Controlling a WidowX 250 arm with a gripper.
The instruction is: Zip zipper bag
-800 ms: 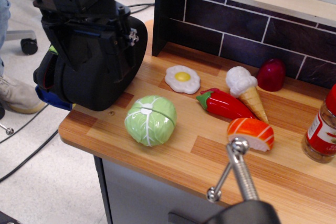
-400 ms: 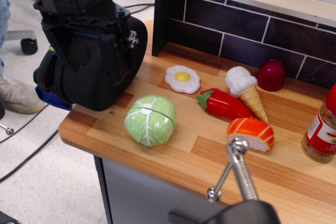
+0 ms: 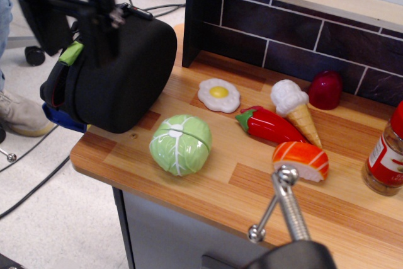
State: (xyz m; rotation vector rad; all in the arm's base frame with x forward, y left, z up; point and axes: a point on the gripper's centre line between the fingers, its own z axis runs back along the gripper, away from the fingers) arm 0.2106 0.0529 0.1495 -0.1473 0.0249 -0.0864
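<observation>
The zipper bag (image 3: 129,77) is a large rounded black case standing on the left end of the wooden counter (image 3: 208,184). Its left edge gapes a little and shows green lining (image 3: 70,52) and red lining (image 3: 56,94). My gripper (image 3: 104,26) is at the top left, above the bag's upper left edge, and blurred by motion. A dark finger reaches down over the bag's top. I cannot tell whether the jaws are open or shut, or whether they hold the zipper pull.
Toy foods lie to the right of the bag: a green cabbage (image 3: 181,144), a fried egg (image 3: 218,95), a red chili (image 3: 267,124), an ice cream cone (image 3: 293,108), a red fruit (image 3: 325,89) and salmon sushi (image 3: 301,159). A spice bottle (image 3: 384,159) stands far right. A metal clamp (image 3: 283,209) stands in front.
The arm has pulled up and to the left, off the front of the bag. Much more of the bag's black face shows. The bag and the toys have not moved.
</observation>
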